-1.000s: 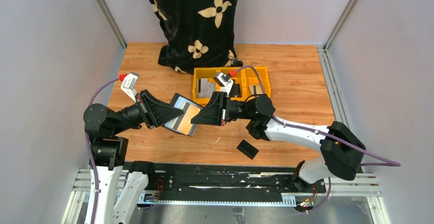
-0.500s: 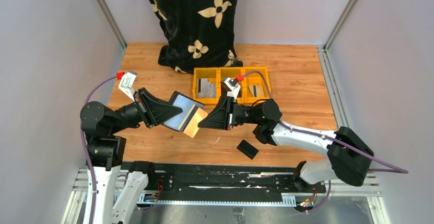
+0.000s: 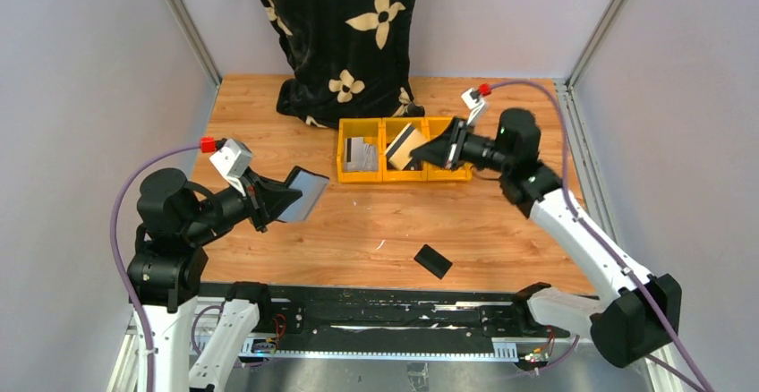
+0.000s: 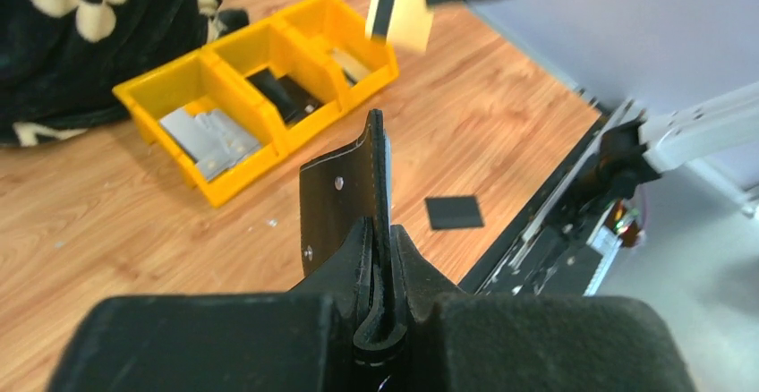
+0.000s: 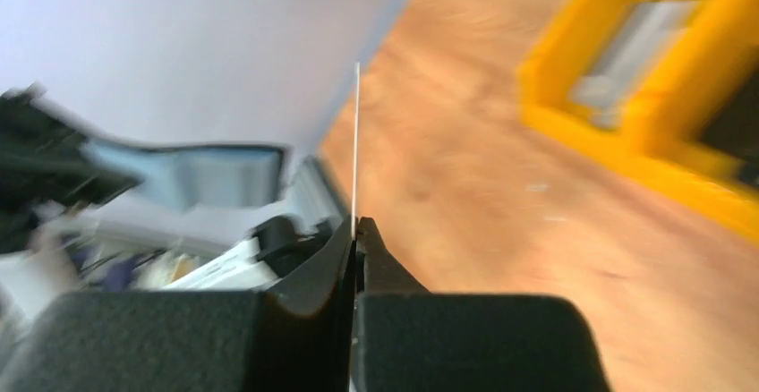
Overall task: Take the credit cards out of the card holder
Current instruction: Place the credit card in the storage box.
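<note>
The left gripper's (image 3: 279, 200) jaws are closed on the black card holder (image 3: 309, 191), which is held off the table (image 3: 501, 231) at its left side, grey-blue inside turned upward. A beige credit card (image 3: 401, 146) is pinched in the right gripper's (image 3: 430, 152) shut jaws above the middle yellow bin (image 3: 405, 175). Grey cards (image 3: 360, 152) are seen in the bin beside it.

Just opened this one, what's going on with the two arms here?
The left gripper is shut on the open card holder, held off the table. The right gripper pinches a beige credit card over the yellow bins, where other cards already lie. A small black slab lies on the table.
</note>
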{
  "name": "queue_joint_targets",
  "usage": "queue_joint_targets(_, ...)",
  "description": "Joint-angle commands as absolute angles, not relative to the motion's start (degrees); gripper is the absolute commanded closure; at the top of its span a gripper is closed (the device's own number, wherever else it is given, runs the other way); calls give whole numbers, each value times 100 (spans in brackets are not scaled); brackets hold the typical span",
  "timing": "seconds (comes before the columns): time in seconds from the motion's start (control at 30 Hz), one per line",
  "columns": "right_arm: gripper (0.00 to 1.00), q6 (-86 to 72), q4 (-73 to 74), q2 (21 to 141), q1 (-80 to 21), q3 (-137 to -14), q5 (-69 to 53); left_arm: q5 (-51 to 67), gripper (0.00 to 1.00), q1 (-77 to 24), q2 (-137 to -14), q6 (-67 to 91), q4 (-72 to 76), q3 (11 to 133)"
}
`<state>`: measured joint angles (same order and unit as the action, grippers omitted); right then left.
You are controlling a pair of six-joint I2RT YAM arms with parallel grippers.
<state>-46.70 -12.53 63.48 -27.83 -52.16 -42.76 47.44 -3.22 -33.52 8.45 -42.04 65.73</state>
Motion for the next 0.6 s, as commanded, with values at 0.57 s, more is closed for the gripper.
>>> queue_joint_targets(0.57, 100, -1056, 3146, 10396, -1141, -8769, -1717, 5715, 100, -316, -3109, -299, -5020, 6548)
